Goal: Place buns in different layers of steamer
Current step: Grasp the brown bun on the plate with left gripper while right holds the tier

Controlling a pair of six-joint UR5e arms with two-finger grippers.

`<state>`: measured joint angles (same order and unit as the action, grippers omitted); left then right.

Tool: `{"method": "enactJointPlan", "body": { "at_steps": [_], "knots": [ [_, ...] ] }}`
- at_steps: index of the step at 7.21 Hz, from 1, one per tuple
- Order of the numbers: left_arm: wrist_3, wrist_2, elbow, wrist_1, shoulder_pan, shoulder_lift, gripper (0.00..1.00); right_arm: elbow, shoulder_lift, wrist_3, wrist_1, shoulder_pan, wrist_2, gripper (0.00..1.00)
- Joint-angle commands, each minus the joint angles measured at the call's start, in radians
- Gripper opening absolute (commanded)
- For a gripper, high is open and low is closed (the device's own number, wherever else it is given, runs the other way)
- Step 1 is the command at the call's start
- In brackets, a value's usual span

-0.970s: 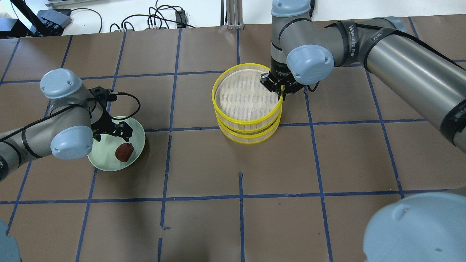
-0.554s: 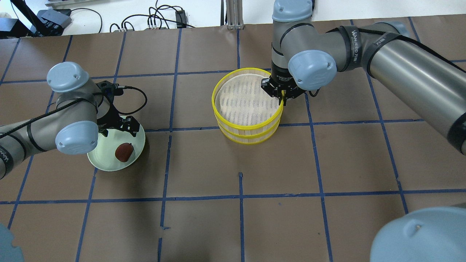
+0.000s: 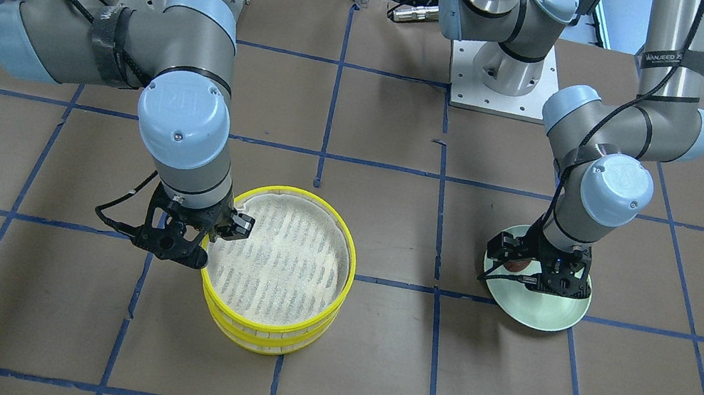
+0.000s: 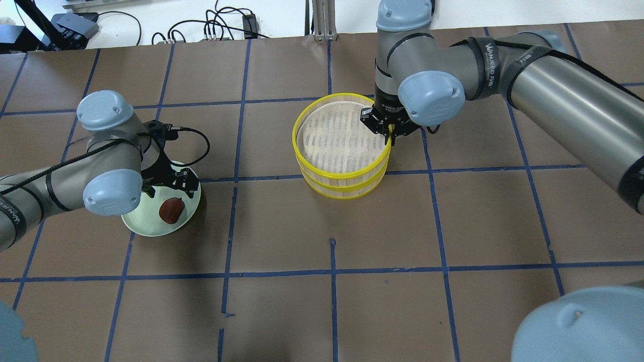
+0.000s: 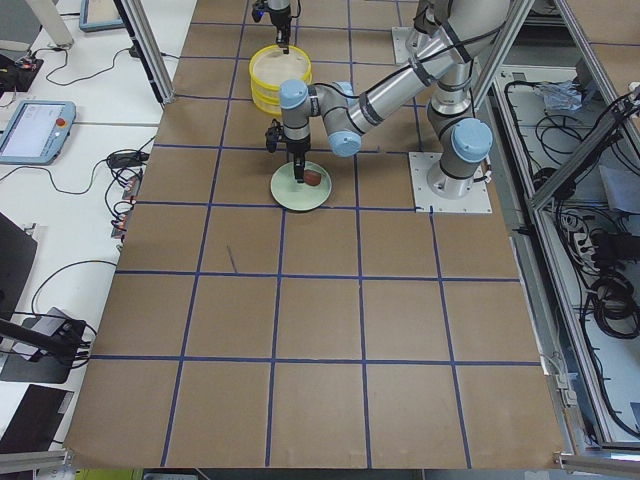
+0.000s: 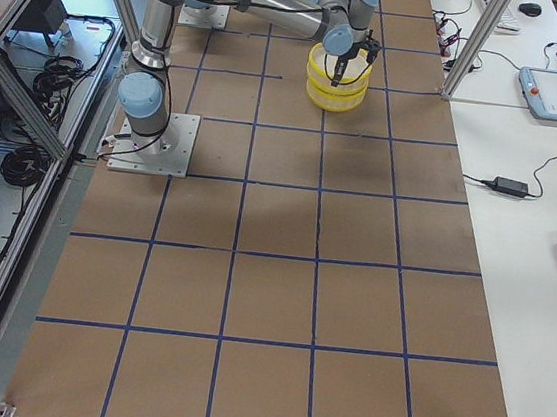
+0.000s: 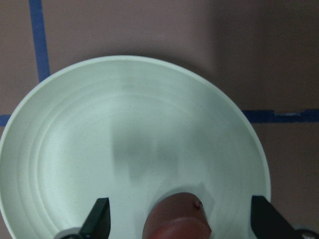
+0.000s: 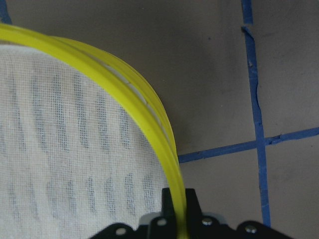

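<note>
The dark reddish-brown bun point(image 4: 171, 210) lies on the pale green plate point(image 4: 143, 226). My left gripper point(image 4: 171, 190) is open just above the plate. In the left wrist view its fingers point(image 7: 99, 219) stand on either side of the bun point(image 7: 177, 219). My right gripper point(image 4: 390, 137) is shut on the yellow rim of the upper steamer tray point(image 4: 332, 136). That rim runs between the jaws in the right wrist view point(image 8: 172, 164). The upper tray sits slightly offset over the lower tray point(image 4: 342, 193). Its cloth base is bare. The white bun is out of view.
The table is brown paper with a blue tape grid. Cables and a black box point(image 4: 75, 25) lie beyond the far edge. The plate point(image 3: 542, 311) and the steamer point(image 3: 283, 258) stand about two grid squares apart.
My left arm has moved right and its open gripper has come over the plate, closer to the brown bun. My right gripper and the upper tray have shifted only slightly.
</note>
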<state>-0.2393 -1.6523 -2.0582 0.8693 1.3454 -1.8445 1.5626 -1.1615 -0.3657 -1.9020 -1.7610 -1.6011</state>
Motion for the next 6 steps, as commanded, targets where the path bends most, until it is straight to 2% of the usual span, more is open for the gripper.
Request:
{"method": "enactJointPlan", "body": {
  "at_steps": [1, 2, 3, 6],
  "knots": [
    [0.006, -0.003, 0.000, 0.023, -0.002, -0.007, 0.48, 0.002, 0.000, -0.001, -0.014, 0.000, 0.001, 0.10],
    [0.021, -0.001, -0.002, 0.051, 0.000, -0.009, 0.18, 0.004, 0.002, -0.002, -0.014, 0.000, 0.001, 0.11],
    [0.052, 0.000, 0.001, 0.068, 0.000, -0.007, 0.02, 0.011, 0.002, -0.001, -0.014, 0.000, 0.001, 0.12],
    [0.041, -0.004, 0.061, 0.076, -0.003, 0.034, 0.00, 0.013, 0.006, 0.013, -0.019, 0.000, -0.003, 0.16]
  ]
}}
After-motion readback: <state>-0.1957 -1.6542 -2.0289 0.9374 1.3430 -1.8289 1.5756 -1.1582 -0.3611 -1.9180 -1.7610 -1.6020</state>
